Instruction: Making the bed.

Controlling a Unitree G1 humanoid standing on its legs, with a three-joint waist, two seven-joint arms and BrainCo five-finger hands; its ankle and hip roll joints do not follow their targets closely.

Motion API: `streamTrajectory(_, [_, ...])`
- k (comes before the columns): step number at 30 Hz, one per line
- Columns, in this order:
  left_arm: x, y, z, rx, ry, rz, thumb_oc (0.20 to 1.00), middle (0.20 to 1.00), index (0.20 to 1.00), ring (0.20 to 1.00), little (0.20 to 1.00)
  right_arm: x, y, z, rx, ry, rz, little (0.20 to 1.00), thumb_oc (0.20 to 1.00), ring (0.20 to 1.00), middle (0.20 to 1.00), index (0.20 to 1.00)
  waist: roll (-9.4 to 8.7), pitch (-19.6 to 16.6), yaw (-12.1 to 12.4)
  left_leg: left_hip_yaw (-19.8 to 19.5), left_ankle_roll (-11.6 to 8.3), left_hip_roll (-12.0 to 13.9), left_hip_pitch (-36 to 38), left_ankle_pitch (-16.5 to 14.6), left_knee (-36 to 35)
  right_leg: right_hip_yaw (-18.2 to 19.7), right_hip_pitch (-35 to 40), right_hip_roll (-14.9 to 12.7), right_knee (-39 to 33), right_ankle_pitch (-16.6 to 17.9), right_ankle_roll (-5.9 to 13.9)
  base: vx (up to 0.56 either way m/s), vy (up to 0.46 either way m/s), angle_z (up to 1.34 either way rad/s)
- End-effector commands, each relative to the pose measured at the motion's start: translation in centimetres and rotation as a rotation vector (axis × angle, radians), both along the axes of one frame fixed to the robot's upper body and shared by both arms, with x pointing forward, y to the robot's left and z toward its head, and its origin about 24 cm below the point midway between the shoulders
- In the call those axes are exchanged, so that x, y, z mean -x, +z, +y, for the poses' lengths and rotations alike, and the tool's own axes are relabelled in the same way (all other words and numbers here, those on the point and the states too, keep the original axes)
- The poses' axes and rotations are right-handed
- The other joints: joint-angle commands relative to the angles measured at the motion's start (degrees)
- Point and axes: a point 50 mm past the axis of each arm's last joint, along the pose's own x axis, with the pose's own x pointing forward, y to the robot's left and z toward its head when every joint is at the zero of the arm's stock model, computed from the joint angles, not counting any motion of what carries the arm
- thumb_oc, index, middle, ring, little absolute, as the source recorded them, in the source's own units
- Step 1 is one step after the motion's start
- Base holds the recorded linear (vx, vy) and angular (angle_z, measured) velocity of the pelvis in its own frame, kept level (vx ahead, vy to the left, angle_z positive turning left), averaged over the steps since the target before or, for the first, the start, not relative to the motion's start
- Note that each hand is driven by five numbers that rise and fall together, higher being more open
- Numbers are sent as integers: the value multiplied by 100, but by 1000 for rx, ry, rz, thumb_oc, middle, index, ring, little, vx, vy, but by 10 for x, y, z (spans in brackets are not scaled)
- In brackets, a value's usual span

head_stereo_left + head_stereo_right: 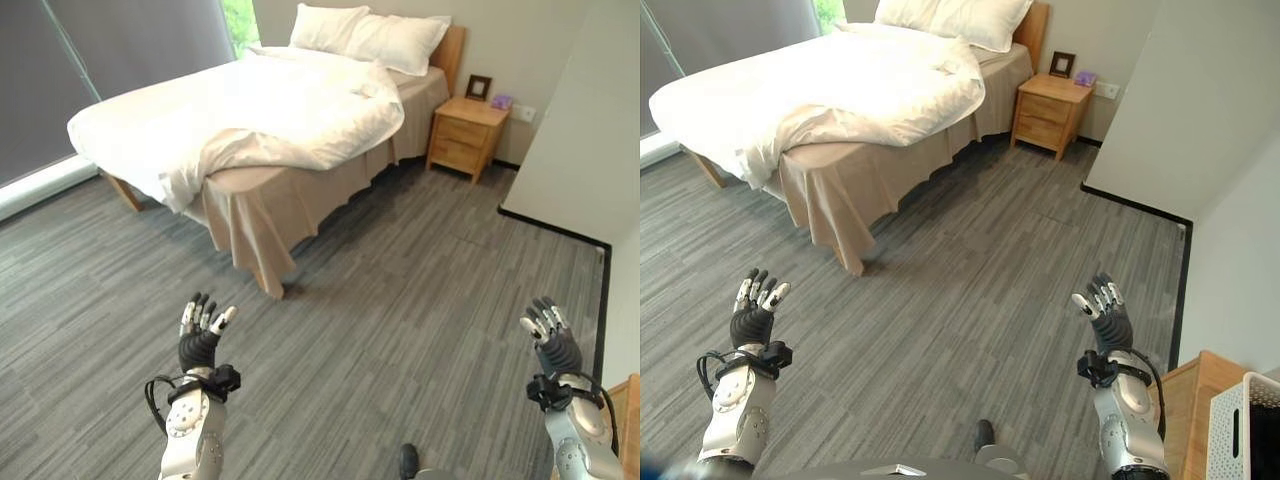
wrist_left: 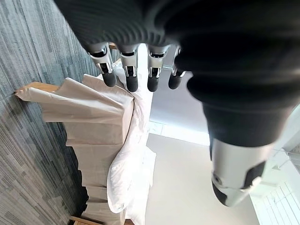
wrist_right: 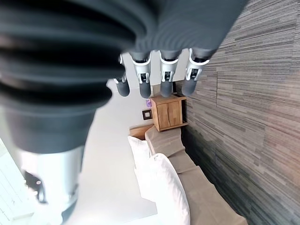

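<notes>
Well ahead of both hands, in the left eye view, stands the bed [image 1: 300, 200]: a white duvet [image 1: 240, 125] lies bunched across it, folded back at the near corner so that the beige bed skirt [image 1: 262, 225] shows. Two white pillows [image 1: 370, 38] rest against the wooden headboard. The left hand [image 1: 200, 335] is raised, fingers straight and spread, holding nothing, over grey wood-grain floor [image 1: 400, 300].

From the right eye view, the right hand [image 1: 1105, 312] is likewise raised with fingers apart and empty; a wooden nightstand [image 1: 1052, 110] sits beyond it, beside the bed.

From the left wrist view, dark-tipped fingers [image 2: 129, 77] hang relaxed, the draped skirt far past them.

From the right wrist view, fingers [image 3: 164, 75] are straight, nightstand and pillows distant.

Recommended procedure: approach the near corner, grasp the soft duvet edge with both hands well apart, then draw it flat.
</notes>
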Motion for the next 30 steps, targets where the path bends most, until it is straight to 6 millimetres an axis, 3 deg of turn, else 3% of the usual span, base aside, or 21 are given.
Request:
streamTrajectory(1, [-12,32,16,-144,9,-107,1000,1000,1000,1000,1000,-23,30,6,45,51,-146,1000,1000,1000,1000,1000,-5,126,95,105,288,-149,-121,-10,129,60,42,-773,1098,-167,736,42,220,0])
streamTrajectory(2, [-16,35,17,-199,10,-96,1000,1000,1000,1000,1000,-22,30,8,65,64,-138,1000,1000,1000,1000,1000,25,191,73,12,371,-232,-57,-49,128,155,-194,-846,1797,40,767,30,184,1])
streamTrajectory(4, [-16,35,17,-200,11,-96,1000,1000,1000,1000,1000,-23,30,8,65,64,-139,1000,1000,1000,1000,1000,10,190,79,18,378,-252,-68,-50,131,179,-239,-865,1862,11,775,20,148,10])
streamTrajectory(5, [-20,41,17,-218,8,-115,1000,1000,1000,1000,1000,-24,33,10,95,78,-149,1000,1000,1000,1000,1000,76,298,66,-50,483,-313,45,-98,129,217,-565,-924,2699,329,753,90,271,11])
streamTrajectory(6, [-22,45,16,-239,-1,-121,1000,1000,1000,1000,1000,-25,35,11,126,89,-150,1000,1000,1000,1000,1000,125,344,38,-89,517,-335,143,-152,107,225,-853,-942,3189,299,700,152,292,16])
streamTrajectory(8, [-23,46,15,-243,-7,-128,1000,1000,1000,1000,1000,-25,36,10,138,94,-149,1000,1000,1000,1000,1000,122,346,13,-120,510,-326,202,-195,98,230,-1026,-922,3311,246,681,139,69,22])
streamTrajectory(11, [-28,49,1,-155,-75,-186,1000,1000,1000,1000,1000,-23,41,7,142,136,-170,1000,1000,1000,1000,1000,134,296,-249,-420,411,-291,427,-365,66,337,-1488,-285,2595,-185,567,308,6,24])
streamTrajectory(13, [-32,45,-12,-118,-137,-183,1000,1000,1000,1000,1000,-21,41,5,162,150,-162,1000,1000,1000,1000,1000,82,268,-397,-663,340,-331,577,-504,66,331,-1576,-61,1616,-112,562,354,-45,48])
streamTrajectory(15, [-33,43,-18,-105,-168,-180,1000,1000,1000,1000,1000,-21,42,5,165,154,-161,1000,1000,1000,1000,1000,115,286,-461,-762,295,-280,647,-566,66,257,-1524,-5,1210,19,583,308,-57,71])
streamTrajectory(17, [-34,35,-32,-73,-246,-160,1000,1000,1000,1000,1000,-26,45,13,215,234,-157,1000,1000,1000,1000,1000,93,264,-516,-892,202,-246,841,-603,66,-61,-1557,-22,769,286,622,400,-101,73])
streamTrajectory(21, [-29,20,-49,53,-287,-139,1000,1000,1000,1000,1000,-26,41,21,238,310,-130,1000,1000,1000,1000,1000,105,125,-559,-993,46,-57,965,-500,298,-94,-1331,110,895,101,410,295,-140,51])
streamTrajectory(22, [-27,15,-52,104,-284,-132,1000,1000,1000,1000,1000,-27,38,22,249,321,-115,1000,1000,1000,1000,1000,137,78,-547,-970,-79,38,891,-260,533,-131,-1195,209,850,80,340,337,-184,41])
streamTrajectory(24, [-32,18,-59,131,-303,-149,1000,1000,1000,1000,1000,-29,41,21,268,326,-119,1000,1000,1000,1000,1000,118,61,-555,-701,-557,331,245,633,1980,-333,-790,253,644,4,157,293,-241,22])
streamTrajectory(25, [-33,21,-62,122,-329,-160,1000,1000,1000,1000,1000,-29,42,22,251,330,-125,1000,1000,1000,1000,1000,45,102,-522,-607,-678,437,-116,1000,2684,-379,-558,253,511,-72,43,401,-432,41])
streamTrajectory(26, [-38,32,-65,46,-370,-181,1000,1000,1000,1000,1000,-29,41,23,229,329,-130,1000,1000,1000,1000,1000,-201,249,-389,-155,-598,699,-813,1260,3649,-466,-120,146,306,-274,-178,309,-331,53])
streamTrajectory(27, [-38,32,-65,45,-370,-181,1000,1000,1000,1000,1000,-30,41,23,228,328,-130,1000,1000,1000,1000,1000,-182,270,-372,-151,-598,733,-828,1212,3723,-460,-107,177,302,-273,-181,262,-265,47])
streamTrajectory(29, [-45,38,-68,38,-371,-203,1000,1000,1000,1000,1000,-33,43,24,254,321,-127,1000,1000,1000,1000,1000,-277,394,-237,275,-469,972,-1316,950,3636,-392,179,98,155,-328,-163,244,-75,-17])
streamTrajectory(30, [-46,40,-68,42,-372,-214,1000,1000,1000,1000,1000,-36,49,28,270,362,-147,1000,1000,1000,1000,1000,-290,384,-146,482,-443,1060,-1526,761,2960,-373,387,59,102,-394,-74,299,-41,-26])
